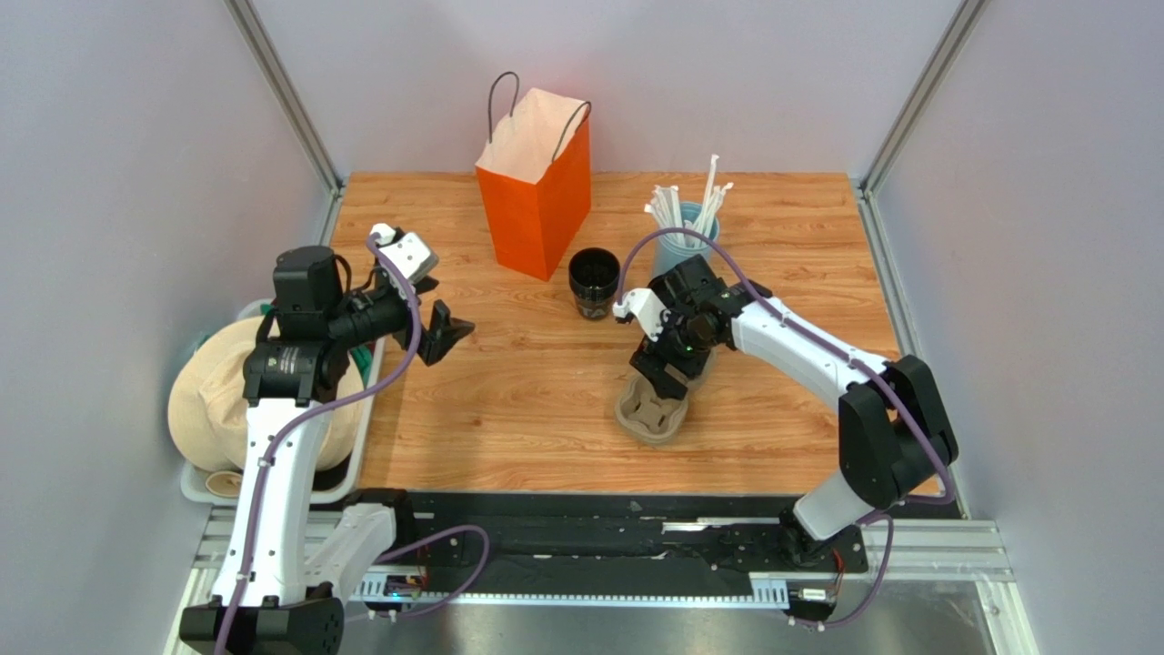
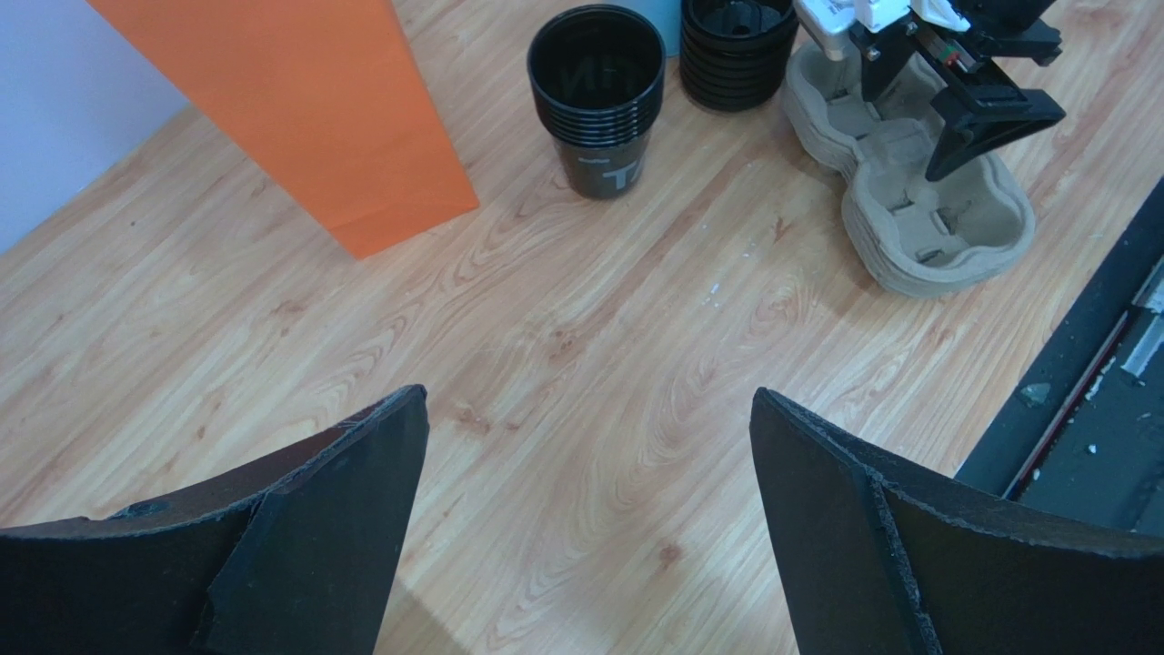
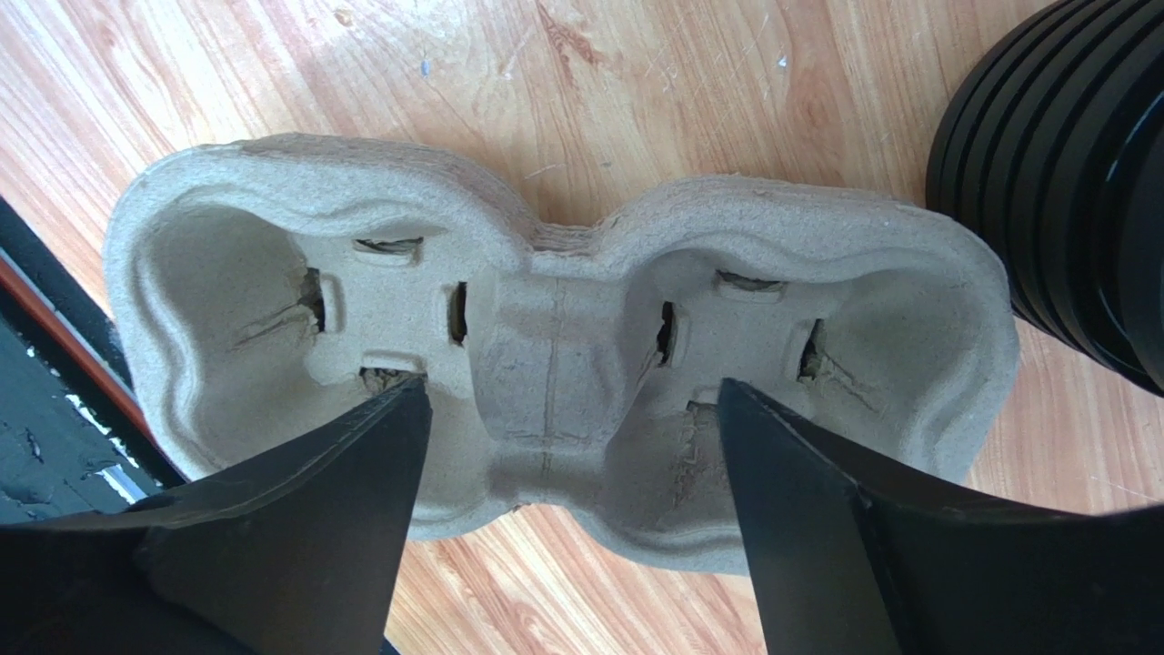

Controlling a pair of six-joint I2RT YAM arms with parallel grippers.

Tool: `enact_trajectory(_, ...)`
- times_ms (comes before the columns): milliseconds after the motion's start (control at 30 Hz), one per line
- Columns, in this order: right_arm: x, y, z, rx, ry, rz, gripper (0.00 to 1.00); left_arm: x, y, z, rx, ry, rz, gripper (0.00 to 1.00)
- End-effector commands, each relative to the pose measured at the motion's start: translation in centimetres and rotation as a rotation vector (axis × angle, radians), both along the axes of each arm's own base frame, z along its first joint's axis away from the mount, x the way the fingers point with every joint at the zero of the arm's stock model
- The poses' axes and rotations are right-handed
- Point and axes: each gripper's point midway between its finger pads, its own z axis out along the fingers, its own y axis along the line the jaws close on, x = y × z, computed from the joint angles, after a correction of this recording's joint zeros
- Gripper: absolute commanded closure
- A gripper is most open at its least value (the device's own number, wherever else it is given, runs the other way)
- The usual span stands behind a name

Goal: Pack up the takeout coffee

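Reach is what I am weighing from here. The takeout coffee cup [image 2: 597, 103], dark and open-topped with what looks like several rims nested together, stands upright on the bench [image 1: 519, 410], beyond my right pincer [image 3: 571, 396] and off to its left, near but clearly apart from it. That pincer is spread and hangs low over the cardboard tray [image 3: 765, 205], one finger above each of the two wells. The tray's long axis runs the same way the jaws open, so closing them would, I judge, pinch the raised bridge between the wells. I cannot tell from the wrist view whether the tips touch the cardboard yet. Just off one end of the tray sits a stack of black lids [image 2: 738, 48], close beside the cup. My left pincer [image 2: 588, 403] is also spread and holds nothing, hovering above bare wood. The cup lies roughly straight ahead of it, farther away than from the right one, and the orange bag [image 1: 536, 191] stands to the left of that line. The right arm is therefore the nearer one for the cup, though it is placed for the tray. The cup is round and offers no preferred axis, so I reckon a level sideways approach from either pincer would serve.
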Motion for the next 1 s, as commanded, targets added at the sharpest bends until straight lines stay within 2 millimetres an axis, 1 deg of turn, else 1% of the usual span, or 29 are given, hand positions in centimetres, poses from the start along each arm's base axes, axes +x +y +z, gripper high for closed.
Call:
enact_trajectory(0, 0.5, -0.1, -0.8, -0.022, -0.019, 0.006, 0.21, 0.2, -0.1, 0.4, 0.008, -0.036, -0.018, 0.03)
enact_trajectory(133, 0.7, -0.3, -1.2, -0.038, -0.025, 0.001, 0.24, 0.2, -0.2, 0.4, 0.006, -0.035, -0.019, 0.03)
enact_trajectory(167, 0.9, -0.4, -1.4, -0.041, -0.027, -0.002, 0.28, 0.2, -0.2, 0.5, 0.006, -0.038, -0.019, 0.03)
enact_trajectory(200, 0.9, -0.4, -1.3, -0.041, -0.028, -0.004, 0.28, 0.2, -0.2, 0.5, 0.006, -0.04, -0.019, 0.03)
enact_trajectory(233, 0.9, -0.4, -1.3, -0.041, -0.028, -0.004, 0.31, 0.2, -0.1, 0.5, 0.006, -0.04, -0.017, 0.03)
enact_trajectory(267, 1.0, -0.5, -1.4, -0.045, -0.03, -0.007, 0.37, 0.1, -0.1, 0.5, 0.007, -0.039, -0.018, 0.03)
enact_trajectory(333, 1.1, -0.6, -1.4, -0.054, -0.038, -0.007, 0.39, 0.1, -0.2, 0.6, 0.006, -0.043, -0.019, 0.03)
enact_trajectory(367, 1.2, -0.8, -1.4, -0.065, -0.048, -0.008, 0.44, 0.1, -0.2, 0.6, 0.006, -0.041, -0.02, 0.03)
enact_trajectory(500, 1.5, -1.7, -1.3, -0.1, -0.075, -0.01, 0.46, 0.1, -0.2, 0.6, 0.006, -0.043, -0.02, 0.03)
enact_trajectory(633, 2.0, -2.6, -0.8, -0.108, -0.1, -0.029, 0.48, 0.1, -0.2, 0.6, 0.006, -0.041, -0.02, 0.03)
enact_trajectory(833, 2.9, -4.9, -0.2, -0.108, -0.113, -0.079, 0.48, 0.0, -0.2, 0.6, 0.003, -0.043, -0.022, 0.03)
enact_trajectory(967, 4.0, -7.0, 0.0, -0.095, -0.114, -0.132, 0.48, 0.1, -0.2, 0.6, 0.005, -0.043, -0.02, 0.03)
